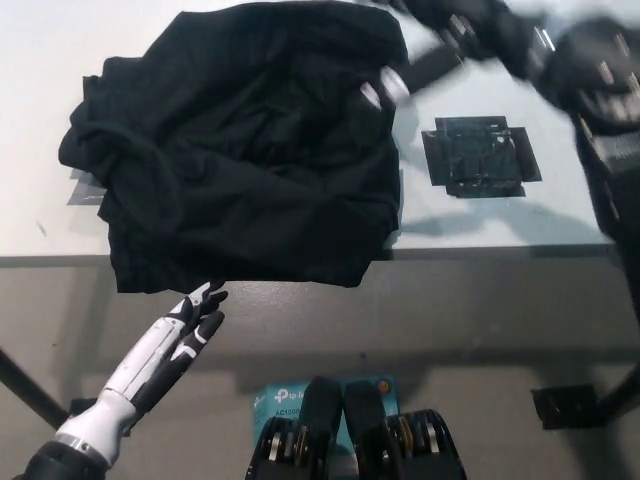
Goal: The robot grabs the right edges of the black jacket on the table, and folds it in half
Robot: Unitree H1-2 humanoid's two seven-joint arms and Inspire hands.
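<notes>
Already the jacket [250,150] is seen lying bunched on the white table [40,60], its front hem hanging a little over the near edge. The right hand [470,45] is blurred above the jacket's far right corner, and whether its fingers are closed on cloth or spread cannot be told; nothing is clearly held. The left hand [175,335] is kept low in front of the table, below the hem, holding nothing, fingers nearly straight and close together.

For a clean fold, the right edge should be gripped firmly at the corner, lifted clear of the pile, and carried across to the left edge, so that the layers are not dragged into more wrinkles.

Just right of the jacket a black taped patch [482,157] is stuck to the table; it lies flat and should not obstruct. A blue box [290,400] is on the floor, well clear.
</notes>
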